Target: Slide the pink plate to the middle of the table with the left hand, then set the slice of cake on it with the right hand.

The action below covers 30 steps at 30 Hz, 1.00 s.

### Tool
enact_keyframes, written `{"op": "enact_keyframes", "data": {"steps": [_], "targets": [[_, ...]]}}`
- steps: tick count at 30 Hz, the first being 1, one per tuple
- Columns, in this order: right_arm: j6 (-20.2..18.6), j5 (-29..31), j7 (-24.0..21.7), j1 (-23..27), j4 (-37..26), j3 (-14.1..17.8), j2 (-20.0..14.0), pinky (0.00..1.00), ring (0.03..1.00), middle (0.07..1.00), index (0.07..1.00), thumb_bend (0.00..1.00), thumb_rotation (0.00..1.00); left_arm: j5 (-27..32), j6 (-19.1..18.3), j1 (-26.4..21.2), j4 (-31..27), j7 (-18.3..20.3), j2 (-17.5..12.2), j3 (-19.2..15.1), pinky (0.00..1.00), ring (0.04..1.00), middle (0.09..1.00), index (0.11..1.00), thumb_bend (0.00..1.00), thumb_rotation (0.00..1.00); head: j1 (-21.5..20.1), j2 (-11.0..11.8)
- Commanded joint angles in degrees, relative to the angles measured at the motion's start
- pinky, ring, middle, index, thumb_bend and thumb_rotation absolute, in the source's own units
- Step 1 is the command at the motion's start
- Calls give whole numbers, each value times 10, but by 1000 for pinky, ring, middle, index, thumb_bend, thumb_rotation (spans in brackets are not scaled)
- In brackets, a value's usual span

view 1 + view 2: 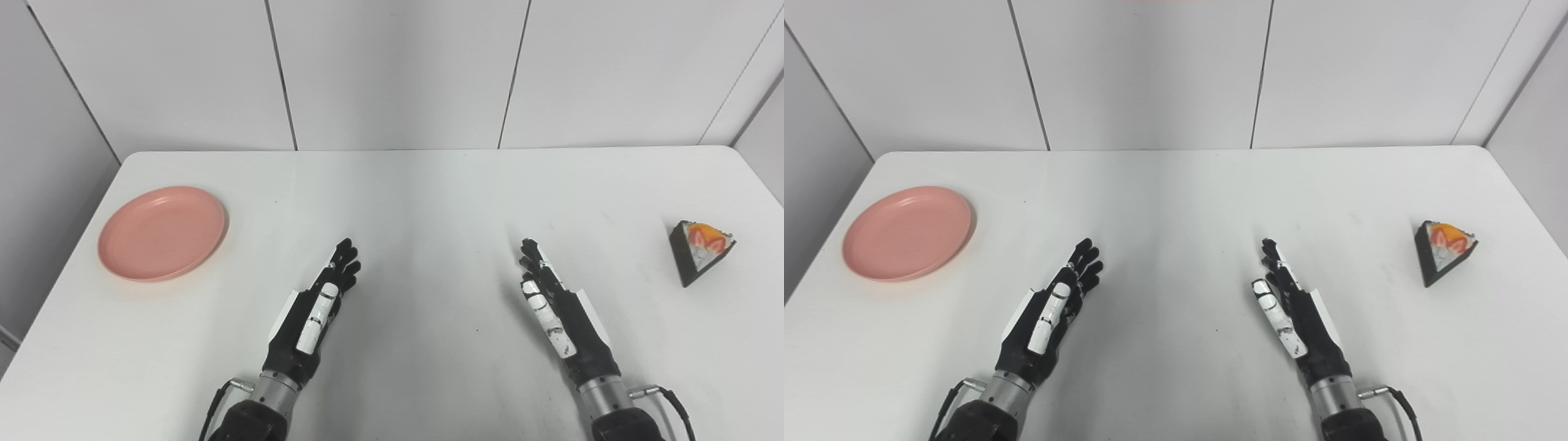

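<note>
Pink plate [162, 233]: You see it flat on the white tabletop [429, 196], far over on the left side. It is round and has nothing on it. It is not in the middle.

Left hand [312, 312]: Your left hand is over the tabletop, right of the plate and well apart from it. Its arm comes up from the bottom edge. The fingers [346, 257] are stretched out straight and lie close side by side, pointing away from you and a bit to the right. The hand holds nothing.

Middle of the tabletop: The bare white space between your two hands.

Right hand [560, 312]: Your right hand is over the tabletop too, about level with the left one. Its fingers [531, 254] are stretched out straight and close together, pointing away from you and a bit to the left. It holds nothing.

Slice of cake [700, 250]: It sits on the tabletop far over on the right, near the edge and well apart from your right hand. It is a dark wedge with white, orange and red on top.
</note>
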<state>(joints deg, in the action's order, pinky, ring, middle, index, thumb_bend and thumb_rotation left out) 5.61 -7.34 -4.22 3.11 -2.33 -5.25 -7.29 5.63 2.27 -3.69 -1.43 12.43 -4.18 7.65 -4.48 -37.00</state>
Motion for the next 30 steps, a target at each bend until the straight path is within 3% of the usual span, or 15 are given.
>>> {"op": "enact_keyframes", "data": {"steps": [1, 15, 30], "targets": [[-8, 2, -9, 1, -9, -4, -1, 943, 959, 975, 971, 357, 1000, -2, -9, 13, 18, 5, -1, 4, 985, 972, 989, 1000, 440, 999, 1, 1], [-3, 1, -10, 2, -2, -3, -5, 934, 956, 973, 969, 358, 1000, -3, -3, 11, 26, 5, 2, 5, 986, 973, 990, 1000, 426, 1000, 19, 11], [65, 39, -33, 5, 65, 11, -39, 969, 979, 997, 990, 302, 1000, -66, 37, -3, 100, -26, 43, 25, 961, 969, 991, 991, 422, 1000, 184, 118]]}}
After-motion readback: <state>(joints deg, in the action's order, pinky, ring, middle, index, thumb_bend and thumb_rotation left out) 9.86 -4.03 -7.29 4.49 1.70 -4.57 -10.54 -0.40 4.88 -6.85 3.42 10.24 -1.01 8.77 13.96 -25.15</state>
